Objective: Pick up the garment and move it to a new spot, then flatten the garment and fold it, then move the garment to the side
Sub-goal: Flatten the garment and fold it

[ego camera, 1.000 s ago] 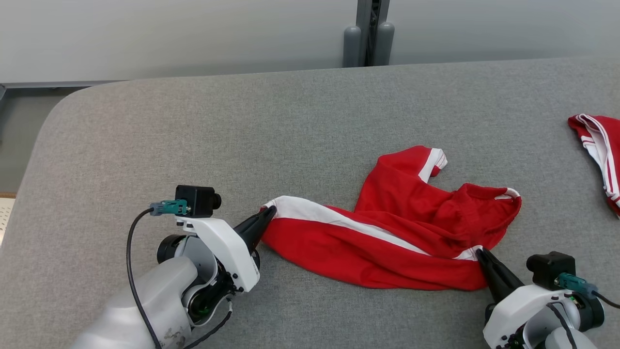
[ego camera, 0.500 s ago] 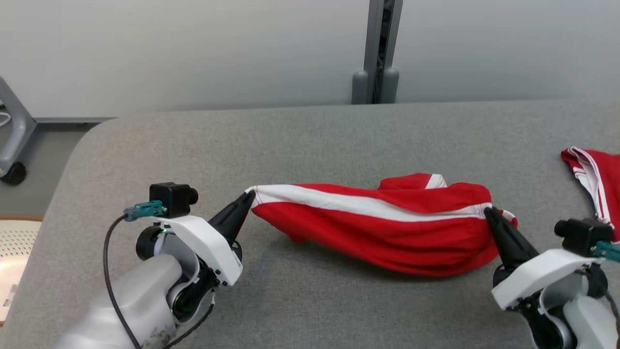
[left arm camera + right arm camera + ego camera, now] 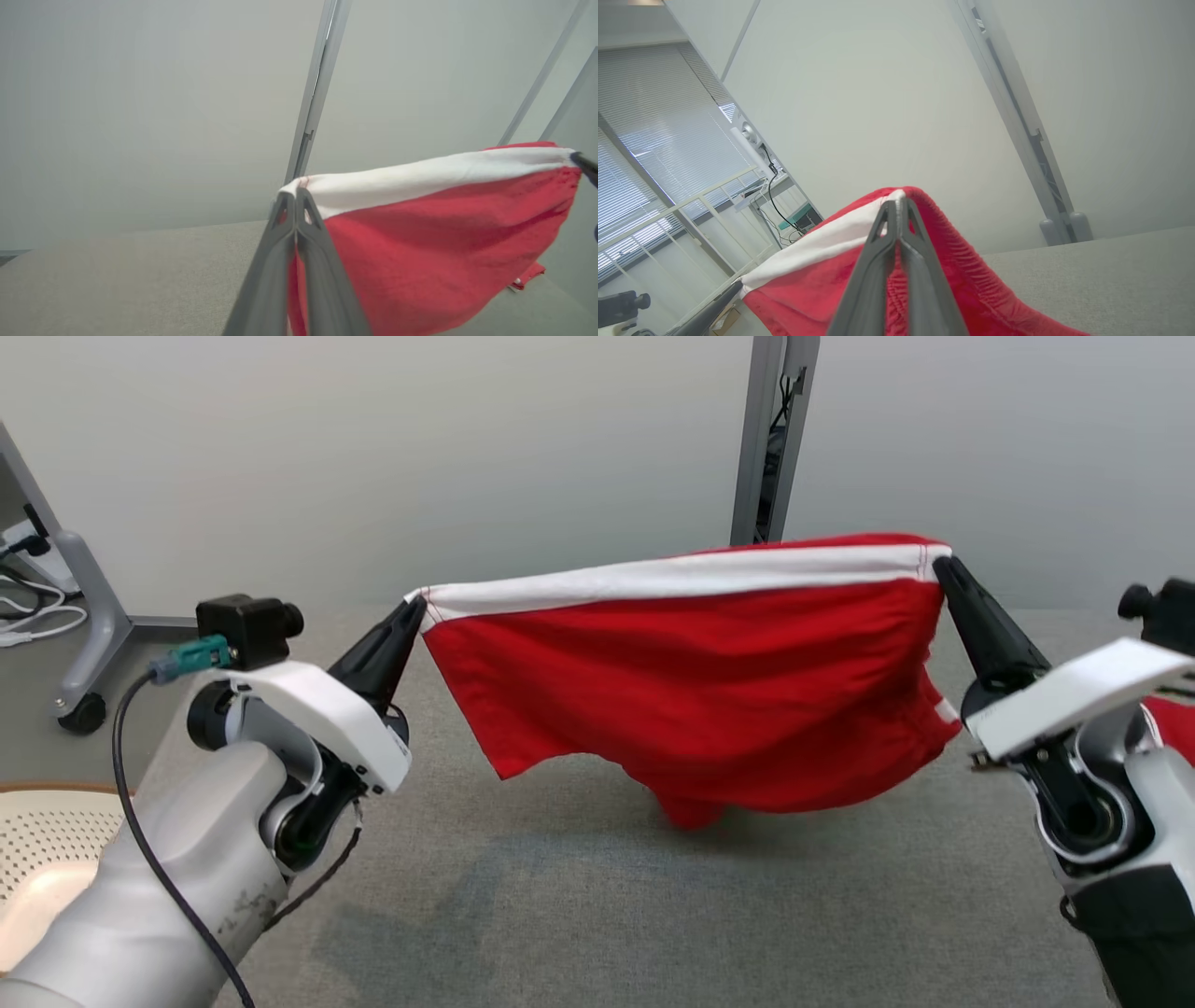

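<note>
Closest in, the left gripper (image 3: 417, 605) and the right gripper (image 3: 939, 564) are each clamped fully together on one top corner of the red garment (image 3: 691, 691). It hangs stretched between them above the table (image 3: 597, 915). I cannot tell whether its lowest fold touches the surface. The table top is a grey, felt-like fabric with a fine grain, and a soft shadow lies under the cloth. The garment is a matte knit, with a broad white band along its taut upper edge and a lower hem that sags in uneven curves. The right wrist view shows gathered ribbing beside the fingers. Off the table's left edge sits a pale perforated surface (image 3: 47, 840), and beyond it a grey frame leg (image 3: 89, 616) on a black caster. Farthest back, a plain pale wall (image 3: 467, 448) is split by a slim grey metal upright (image 3: 770, 429).
</note>
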Robot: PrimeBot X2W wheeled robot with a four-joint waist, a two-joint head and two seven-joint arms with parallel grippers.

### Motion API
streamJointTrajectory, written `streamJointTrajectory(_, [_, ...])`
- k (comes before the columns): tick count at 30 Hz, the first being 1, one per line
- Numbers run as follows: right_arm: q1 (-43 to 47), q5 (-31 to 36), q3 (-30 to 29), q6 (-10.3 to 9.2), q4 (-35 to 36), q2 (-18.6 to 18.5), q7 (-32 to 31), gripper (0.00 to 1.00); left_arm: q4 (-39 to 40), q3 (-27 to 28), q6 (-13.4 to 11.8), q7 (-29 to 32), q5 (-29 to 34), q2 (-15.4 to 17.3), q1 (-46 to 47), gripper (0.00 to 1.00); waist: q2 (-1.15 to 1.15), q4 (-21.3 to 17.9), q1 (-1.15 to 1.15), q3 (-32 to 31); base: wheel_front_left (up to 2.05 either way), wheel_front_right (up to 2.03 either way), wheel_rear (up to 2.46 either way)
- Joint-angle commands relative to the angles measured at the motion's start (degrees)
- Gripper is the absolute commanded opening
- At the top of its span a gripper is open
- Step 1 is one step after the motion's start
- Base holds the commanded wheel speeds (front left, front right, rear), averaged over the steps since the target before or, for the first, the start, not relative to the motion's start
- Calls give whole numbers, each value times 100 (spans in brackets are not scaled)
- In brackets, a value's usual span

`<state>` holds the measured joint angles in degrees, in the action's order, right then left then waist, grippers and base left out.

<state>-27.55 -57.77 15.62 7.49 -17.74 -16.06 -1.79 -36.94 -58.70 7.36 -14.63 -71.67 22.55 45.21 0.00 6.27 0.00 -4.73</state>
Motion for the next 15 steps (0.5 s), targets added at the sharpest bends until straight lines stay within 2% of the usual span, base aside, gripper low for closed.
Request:
streamJointTrajectory(1, [-108, -91, 19, 0, -28, 28, -42, 0, -52, -20, 23, 41, -5, 3, 128, 0, 0, 25, 0, -54, 0, 0, 0])
streamJointTrajectory(7, [-764, -823, 9, 0, -286, 213, -391, 0, -429, -28, 23, 203, -122, -110, 585, 0, 0, 34, 0, -202, 0, 0, 0])
streamJointTrajectory(15, [-1766, -1115, 20, 1, -1027, 297, -624, 0, -850, 122, 23, 89, -162, -259, 1181, 0, 0, 16, 0, -247, 0, 0, 0])
